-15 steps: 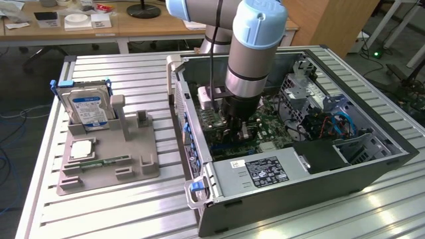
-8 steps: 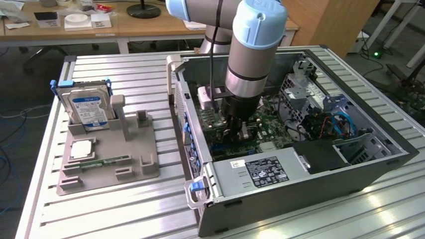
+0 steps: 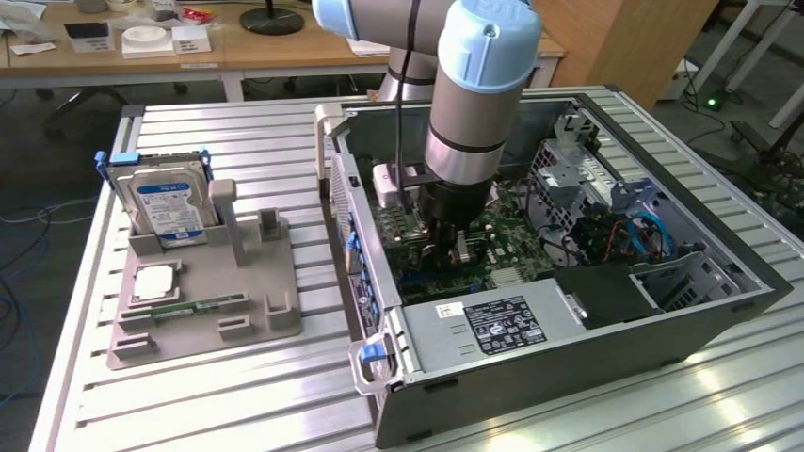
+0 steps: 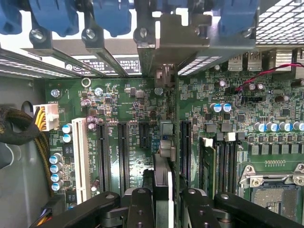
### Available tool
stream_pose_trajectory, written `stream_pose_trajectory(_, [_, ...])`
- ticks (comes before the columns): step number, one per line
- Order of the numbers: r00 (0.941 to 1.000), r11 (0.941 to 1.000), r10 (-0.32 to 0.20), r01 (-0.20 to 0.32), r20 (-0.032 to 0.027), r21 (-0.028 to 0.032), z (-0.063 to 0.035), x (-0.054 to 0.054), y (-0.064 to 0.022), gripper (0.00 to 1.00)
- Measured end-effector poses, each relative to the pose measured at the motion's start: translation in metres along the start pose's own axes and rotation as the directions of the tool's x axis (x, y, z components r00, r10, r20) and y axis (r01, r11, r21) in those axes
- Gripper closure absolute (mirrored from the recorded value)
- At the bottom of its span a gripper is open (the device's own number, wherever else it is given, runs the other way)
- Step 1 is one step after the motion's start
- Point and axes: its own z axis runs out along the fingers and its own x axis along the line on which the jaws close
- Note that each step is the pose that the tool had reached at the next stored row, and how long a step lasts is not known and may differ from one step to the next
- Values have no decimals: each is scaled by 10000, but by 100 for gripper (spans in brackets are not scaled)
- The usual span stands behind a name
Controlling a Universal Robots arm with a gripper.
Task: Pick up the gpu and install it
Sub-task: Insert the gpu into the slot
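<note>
I am holding the gpu [image 4: 164, 190] edge-on, my gripper [image 4: 161, 202] clamped on its upper edge, inside the open computer case [image 3: 703, 325] above the motherboard [image 4: 133, 104]. Pickup is done; whether the card is seating in a slot I cannot tell. Room is tight: expansion slots [image 4: 121, 152] flank the card, and its bracket [image 4: 183, 38] is meeting the case's rear wall.
</note>
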Motion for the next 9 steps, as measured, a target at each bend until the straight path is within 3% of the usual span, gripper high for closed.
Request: stream_pose_trajectory(9, [10000, 10000, 1, -1, 1, 13, 0, 0, 7, 72])
